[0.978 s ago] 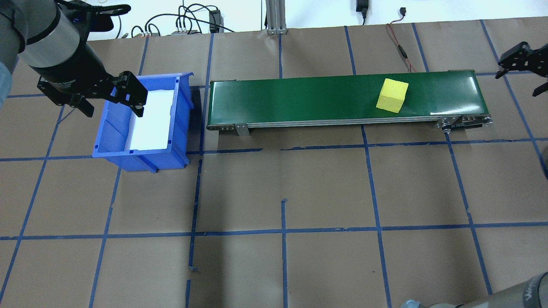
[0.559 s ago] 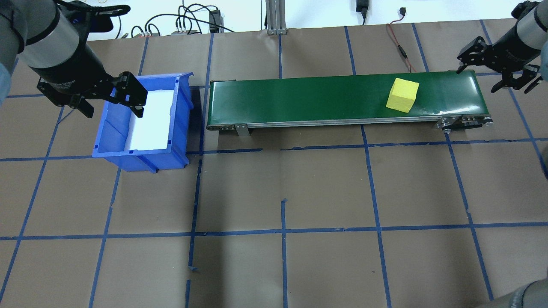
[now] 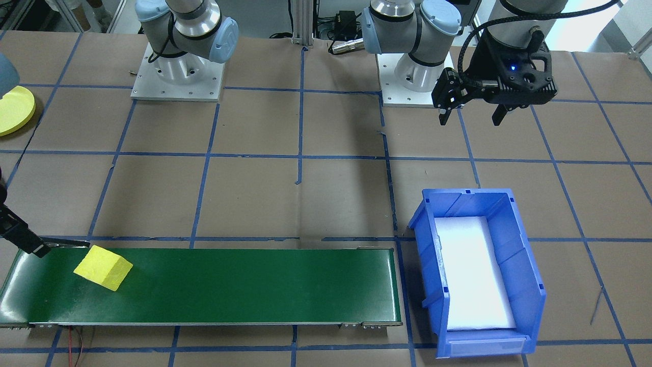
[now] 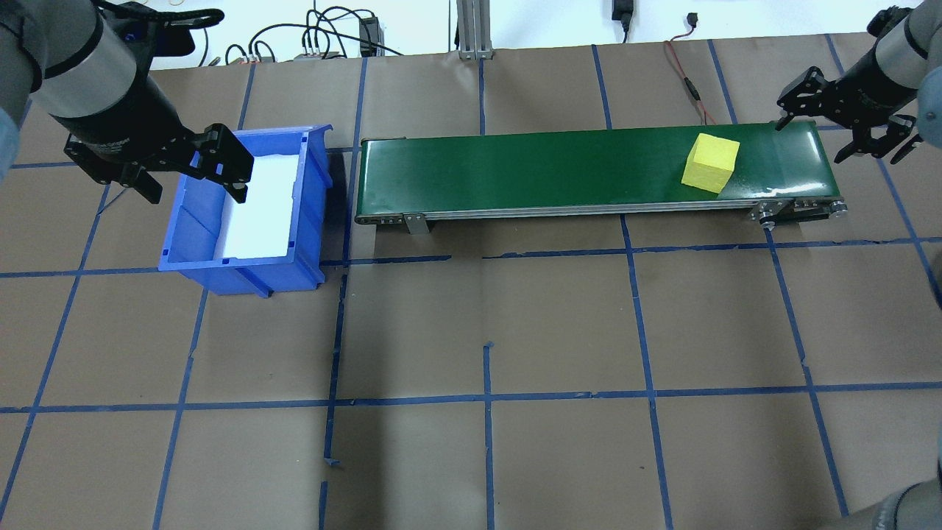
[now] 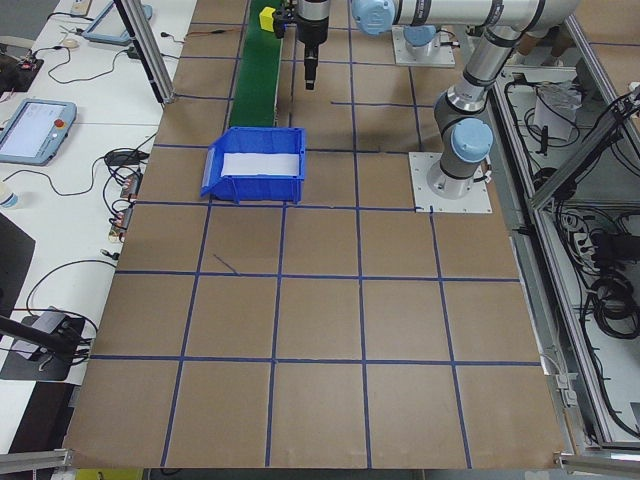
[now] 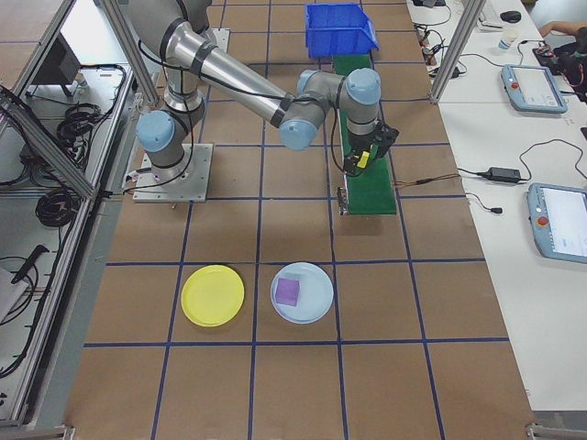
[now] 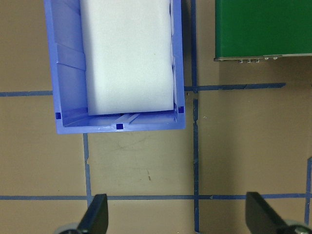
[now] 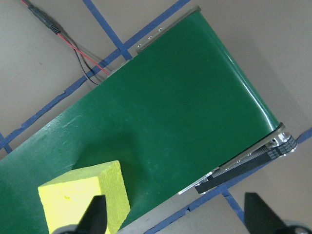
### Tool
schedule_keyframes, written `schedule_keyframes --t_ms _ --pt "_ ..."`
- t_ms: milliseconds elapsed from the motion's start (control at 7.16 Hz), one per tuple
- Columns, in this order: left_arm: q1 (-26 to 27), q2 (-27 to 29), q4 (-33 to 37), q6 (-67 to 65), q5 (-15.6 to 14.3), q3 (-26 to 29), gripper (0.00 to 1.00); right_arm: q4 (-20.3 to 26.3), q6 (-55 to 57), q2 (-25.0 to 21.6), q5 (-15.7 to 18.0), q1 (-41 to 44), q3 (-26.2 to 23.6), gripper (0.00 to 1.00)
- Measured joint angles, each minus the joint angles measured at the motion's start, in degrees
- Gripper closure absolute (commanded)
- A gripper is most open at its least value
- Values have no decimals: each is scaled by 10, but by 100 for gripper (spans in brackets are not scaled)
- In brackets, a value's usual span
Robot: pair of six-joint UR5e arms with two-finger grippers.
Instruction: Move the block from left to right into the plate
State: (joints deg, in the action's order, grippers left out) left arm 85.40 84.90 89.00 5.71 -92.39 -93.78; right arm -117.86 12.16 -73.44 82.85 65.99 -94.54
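Yellow plate (image 3: pixel 14 110) cut off by front view's left edge. Right gripper (image 3: pixel 20 237) mostly out of that frame. Block (image 5: pixel 265 17) too small in left view.

- Table (image 4: pixel 486 324): covered in brown paper, divided into squares by blue tape lines.
- White side benches (image 6: pixel 514 183): carry handheld pendants (image 6: pixel 532 87), cables and a power brick.
- Aluminium frame posts (image 5: pixel 148 50): stand at the table edges.
- Cable bundles (image 5: pixel 610 290): lie beside the table.
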Motion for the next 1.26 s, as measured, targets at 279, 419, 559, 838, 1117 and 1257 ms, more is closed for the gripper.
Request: schedule_keyframes --t_ms 279,419,559,838,1117,1257 --pt "0 -1 0 0 1 -1 0 -16 35 15 -29 9 3 0" --pt "0 -1 0 0 1 -1 0 -48 43 30 -40 19 4 0" --pt "0 -1 0 0 1 -1 0 -70 47 42 -44 27 4 0" --pt "0 -1 1 0 1 -1 0 -85 49 61 -47 32 4 0" --pt "1 -1 0 0 1 -4 0 -90 44 82 -37 32 3 9" --pt "1 -1 0 0 2 -4 0 -89 41 88 -21 32 2 24"
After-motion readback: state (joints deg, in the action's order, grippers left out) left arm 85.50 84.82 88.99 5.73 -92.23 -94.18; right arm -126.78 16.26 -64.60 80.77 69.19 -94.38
